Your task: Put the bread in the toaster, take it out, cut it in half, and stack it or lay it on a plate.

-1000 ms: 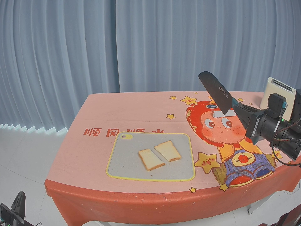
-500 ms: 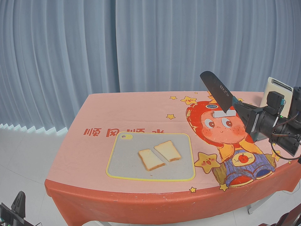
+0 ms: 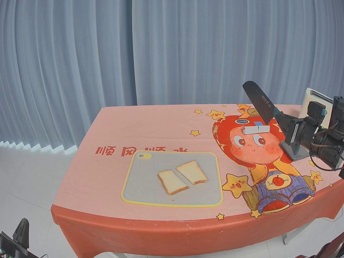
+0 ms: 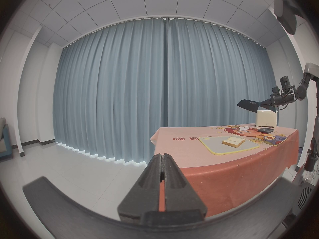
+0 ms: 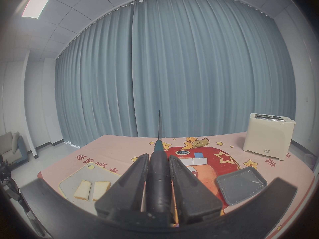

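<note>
Two bread halves [image 3: 173, 182] [image 3: 191, 172] lie side by side on the grey, yellow-rimmed cutting board [image 3: 143, 183]. My right gripper [image 3: 283, 120] hovers over the table's right side, left of the cream toaster [image 3: 317, 101]. It is shut on the handle of a black knife [image 3: 259, 102] whose blade points up and to the left. The right wrist view shows the knife [image 5: 158, 140] clamped between the fingers, with the bread halves [image 5: 91, 190] far off. My left gripper [image 4: 161, 183] hangs shut below and left of the table, holding nothing.
A dark flat tray [image 5: 241, 185] lies on the table below my right gripper, in front of the toaster [image 5: 268, 135]. Small white and blue blocks [image 3: 256, 129] sit on the cartoon face of the pink tablecloth. The table's left part is bare.
My right arm has carried the knife to the right and back, away from the cutting board and toward the toaster. The bread and the left arm have not moved.
</note>
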{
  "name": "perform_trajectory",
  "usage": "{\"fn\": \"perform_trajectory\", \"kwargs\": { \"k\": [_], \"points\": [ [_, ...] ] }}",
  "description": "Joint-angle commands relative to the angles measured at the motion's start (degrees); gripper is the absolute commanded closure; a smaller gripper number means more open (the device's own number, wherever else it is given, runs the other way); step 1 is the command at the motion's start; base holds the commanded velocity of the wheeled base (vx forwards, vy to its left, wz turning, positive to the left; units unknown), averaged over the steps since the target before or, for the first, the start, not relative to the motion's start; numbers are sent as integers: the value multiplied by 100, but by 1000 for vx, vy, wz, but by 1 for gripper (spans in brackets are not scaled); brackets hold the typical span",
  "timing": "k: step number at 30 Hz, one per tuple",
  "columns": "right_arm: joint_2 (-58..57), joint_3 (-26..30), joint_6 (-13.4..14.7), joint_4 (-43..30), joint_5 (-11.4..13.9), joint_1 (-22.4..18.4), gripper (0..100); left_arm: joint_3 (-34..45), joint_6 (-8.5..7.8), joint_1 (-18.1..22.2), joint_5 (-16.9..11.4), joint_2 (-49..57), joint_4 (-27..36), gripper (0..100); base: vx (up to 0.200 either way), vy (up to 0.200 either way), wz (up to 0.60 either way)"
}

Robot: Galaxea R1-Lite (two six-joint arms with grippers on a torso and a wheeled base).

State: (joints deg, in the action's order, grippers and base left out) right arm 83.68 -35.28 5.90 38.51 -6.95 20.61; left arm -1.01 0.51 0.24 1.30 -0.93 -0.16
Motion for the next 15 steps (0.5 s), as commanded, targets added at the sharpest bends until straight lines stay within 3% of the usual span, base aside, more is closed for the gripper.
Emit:
{"fn": "perform_trajectory", "kwargs": {
  "k": [1, 15],
  "points": [
    [17, -14, -1, -1, 1, -49, 100, 101, 2, 2, 1, 93, -2, 100, 0, 0, 0],
    [96, -32, -10, -10, 1, -189, 100, 101, 2, 2, 1, 93, -2, 100, 0, 0, 0]
  ]
}}
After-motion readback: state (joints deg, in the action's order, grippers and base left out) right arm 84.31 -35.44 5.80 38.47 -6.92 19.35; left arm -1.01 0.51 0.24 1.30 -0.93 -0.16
